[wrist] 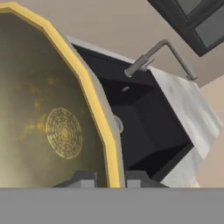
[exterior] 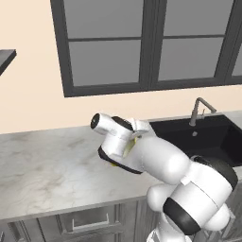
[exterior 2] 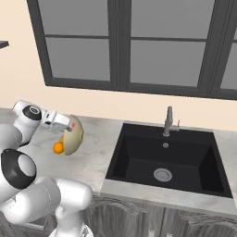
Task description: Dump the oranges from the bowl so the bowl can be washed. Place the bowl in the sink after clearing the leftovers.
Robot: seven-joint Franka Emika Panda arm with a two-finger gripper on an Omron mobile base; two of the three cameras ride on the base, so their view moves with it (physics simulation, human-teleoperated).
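The end effector (exterior 2: 69, 131) is clamped on the rim of the bowl (exterior 2: 73, 134), one finger on each side of the yellow edge, as the hand view shows with the two dark fingertips (wrist: 83, 178) straddling the rim at the bottom of the picture. The bowl is held up off the surface (exterior 2: 95, 152), tipped steeply onto its side so that its opening faces left and downward in the right base view, over the stretch of marble left of the sink (exterior 2: 169, 159). In the hand view the bowl's (wrist: 48, 118) inside is bare, showing a ring pattern at its centre. One orange (exterior 2: 58, 147) shows at the bowl's lower lip, just at or below the rim; whether it touches the bowl or is already clear of it cannot be told. A second orange partly shows just behind the first. In the left base view the arm's wrist covers most of the bowl, and only a sliver of its yellow rim (exterior: 130, 145) peeks out beside the white link. The sink is a black basin recessed in the surface toward its right end, with a round drain (exterior 2: 162, 174) in its floor and a grey faucet (exterior 2: 168, 121) standing at its back edge, below the window (exterior 2: 125, 41).
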